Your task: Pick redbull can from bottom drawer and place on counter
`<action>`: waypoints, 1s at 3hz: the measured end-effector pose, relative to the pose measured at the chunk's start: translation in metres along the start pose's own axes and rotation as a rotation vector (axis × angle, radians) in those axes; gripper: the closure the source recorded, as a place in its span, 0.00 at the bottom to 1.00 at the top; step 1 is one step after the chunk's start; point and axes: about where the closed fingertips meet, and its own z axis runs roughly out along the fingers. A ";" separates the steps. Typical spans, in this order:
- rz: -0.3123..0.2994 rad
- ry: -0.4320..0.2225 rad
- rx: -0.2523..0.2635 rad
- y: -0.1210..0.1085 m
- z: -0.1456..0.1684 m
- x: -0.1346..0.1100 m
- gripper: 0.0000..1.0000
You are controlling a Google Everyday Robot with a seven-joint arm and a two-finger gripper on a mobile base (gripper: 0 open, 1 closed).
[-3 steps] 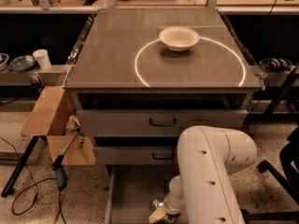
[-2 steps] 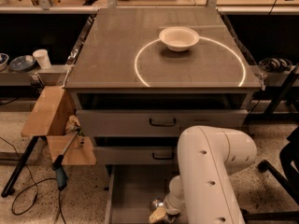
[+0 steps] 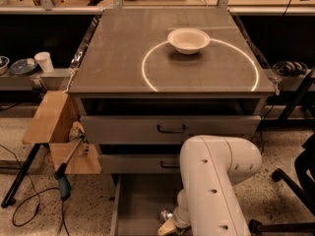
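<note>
Gripper [image 3: 167,226] sits low at the front of the open bottom drawer [image 3: 140,200], at the very bottom edge of the view. Whether it is clenched on anything or released I cannot tell. Just up and left of it, touching or nearly so, is a small shiny silver shape that I take for the redbull can [image 3: 164,214], down in the drawer and mostly hidden.

The risks, as I judge them: a slim, slick can caught off-centre may roll or squirt aside toward the drawer's left wall. On the lift, the can or the wrist could knock the closed drawer front [image 3: 133,163] just above. Up on the counter [image 3: 113,68], the white circle [image 3: 143,70] has a white bowl [image 3: 188,41] resting on its far rim, so a careless set-down could bump it.

To the right, the white arm [image 3: 219,181] folds sharply. Its fat elbow is in front of the drawers, and its lower link drops steeply into the drawer and hides the drawer's right half.
</note>
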 end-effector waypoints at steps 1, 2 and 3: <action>0.000 0.000 0.000 0.000 0.000 0.000 0.17; 0.000 0.000 0.000 0.000 0.000 0.000 0.41; 0.000 0.000 0.000 0.000 0.000 0.000 0.64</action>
